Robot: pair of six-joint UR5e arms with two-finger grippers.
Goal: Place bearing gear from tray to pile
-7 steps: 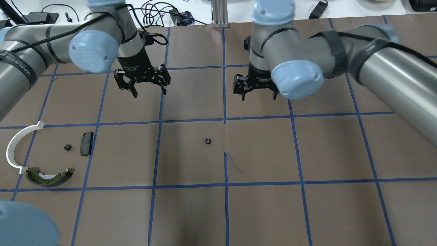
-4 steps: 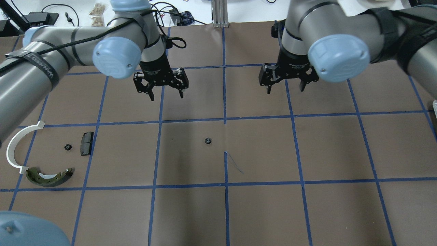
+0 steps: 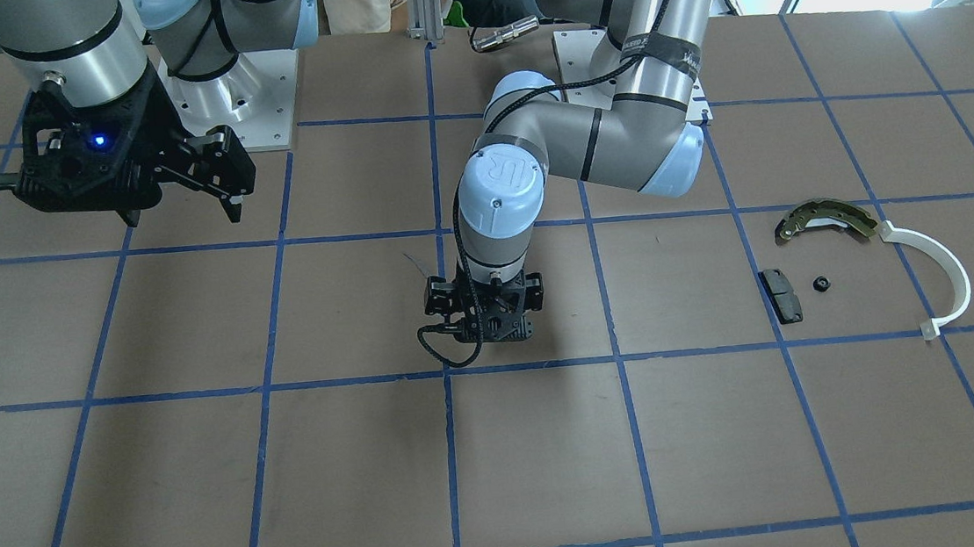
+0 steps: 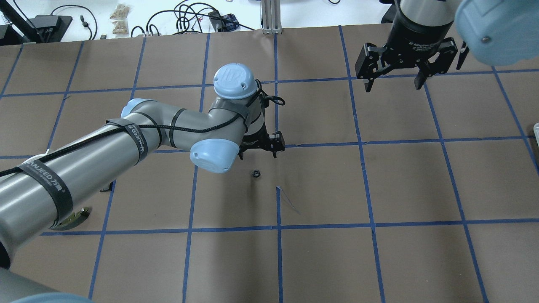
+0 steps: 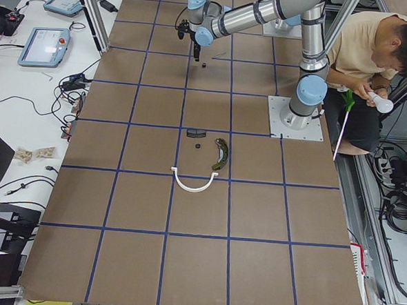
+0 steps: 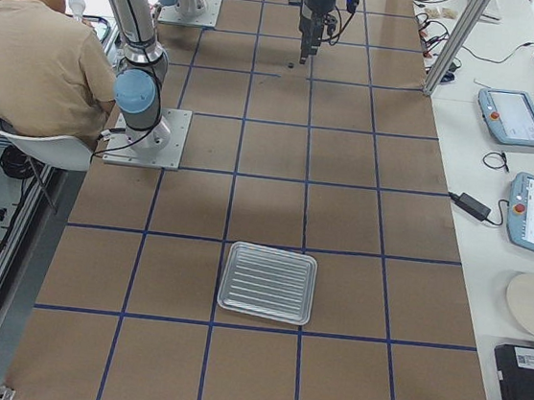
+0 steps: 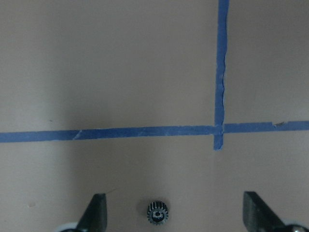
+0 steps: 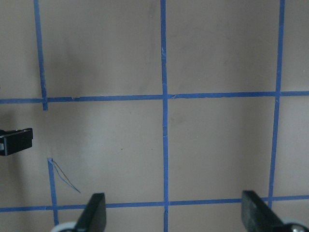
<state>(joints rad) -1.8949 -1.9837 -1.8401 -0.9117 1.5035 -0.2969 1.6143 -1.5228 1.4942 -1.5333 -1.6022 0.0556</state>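
Note:
The bearing gear (image 4: 255,173), small, black and toothed, lies on the brown paper near the table's middle. My left gripper (image 4: 257,156) hangs open just above and behind it. In the left wrist view the gear (image 7: 157,213) lies between the fingertips (image 7: 96,212), nearer the left one, with nothing gripped. In the front view the left gripper (image 3: 491,319) hides the gear. My right gripper (image 4: 393,87) is open and empty at the far right. The ribbed tray (image 6: 271,252) lies at the table's right end. The pile holds an olive shoe (image 3: 826,216), a white half-ring (image 3: 945,269) and a black pad (image 3: 781,294).
A second small black gear (image 3: 821,284) lies next to the pad. My left arm (image 4: 126,143) covers most of the pile in the overhead view. A seated person (image 5: 361,58) is behind the robot's base. Blue tape lines grid the paper.
My left arm has swung from the back left to the table's middle and lowered over the gear. My right arm has moved right and farther back. Both grippers stay open.

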